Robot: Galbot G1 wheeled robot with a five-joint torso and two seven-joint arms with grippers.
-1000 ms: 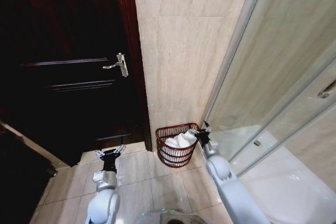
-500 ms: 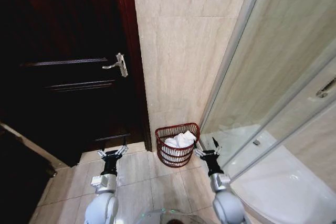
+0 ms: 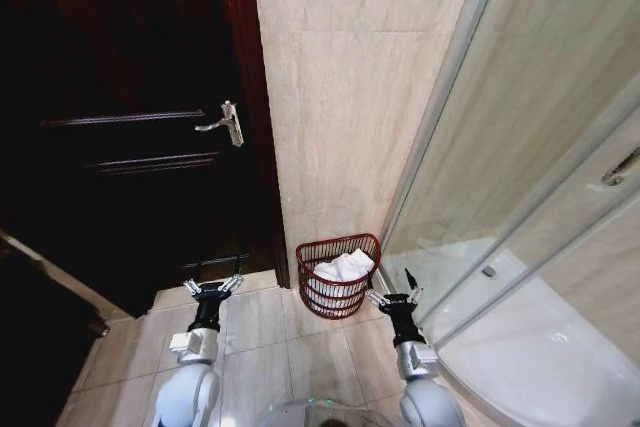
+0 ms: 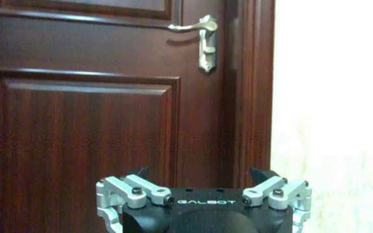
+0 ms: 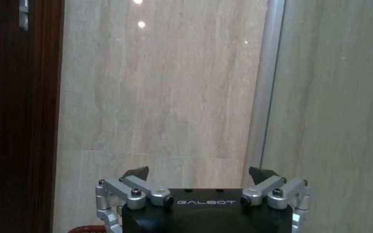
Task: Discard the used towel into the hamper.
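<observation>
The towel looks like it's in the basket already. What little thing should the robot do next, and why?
Probably just draw the right gripper a little farther from the hamper and park it like the left gripper, which hangs open over the floor tiles near the door. The white towel already lies inside the hamper, and the right gripper is open, empty and clear of the rim, so nothing seems left to carry.
</observation>
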